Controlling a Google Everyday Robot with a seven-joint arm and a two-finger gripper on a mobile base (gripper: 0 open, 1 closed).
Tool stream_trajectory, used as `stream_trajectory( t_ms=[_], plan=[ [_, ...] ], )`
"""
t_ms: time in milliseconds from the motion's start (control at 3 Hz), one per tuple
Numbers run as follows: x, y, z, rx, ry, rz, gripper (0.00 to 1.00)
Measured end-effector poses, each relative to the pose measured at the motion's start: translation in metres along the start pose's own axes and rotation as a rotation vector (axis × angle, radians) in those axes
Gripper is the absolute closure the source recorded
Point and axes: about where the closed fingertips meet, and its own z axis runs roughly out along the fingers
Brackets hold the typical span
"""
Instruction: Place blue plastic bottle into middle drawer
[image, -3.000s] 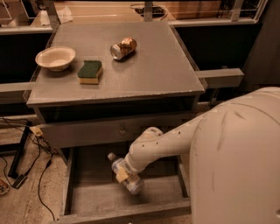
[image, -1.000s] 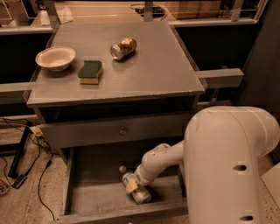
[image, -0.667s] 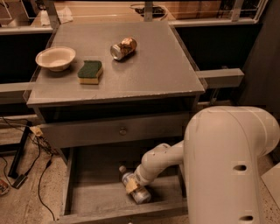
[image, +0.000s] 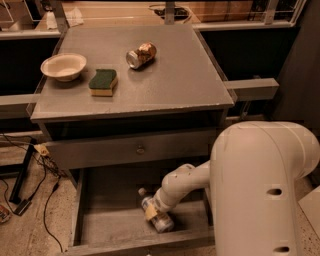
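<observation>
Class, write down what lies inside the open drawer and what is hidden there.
Inside the middle drawer the blue plastic bottle lies on its side, with the pincer at it. The arm hides the bottle's middle and some floor.

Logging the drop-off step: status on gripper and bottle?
Gripper down in the middle drawer, on the blue plastic bottle. Bottle lying on the drawer floor. Can, sponge, bowl up top, clear of it.
</observation>
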Motion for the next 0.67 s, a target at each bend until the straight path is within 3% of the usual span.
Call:
stream_trajectory(
  t_ms=[333, 667],
  plan=[
    [0.0, 0.0, 0.0, 0.0, 0.0, 0.0, 0.11],
    [0.0, 0.0, 0.0001, 0.0, 0.0, 0.0, 0.0]
  ],
)
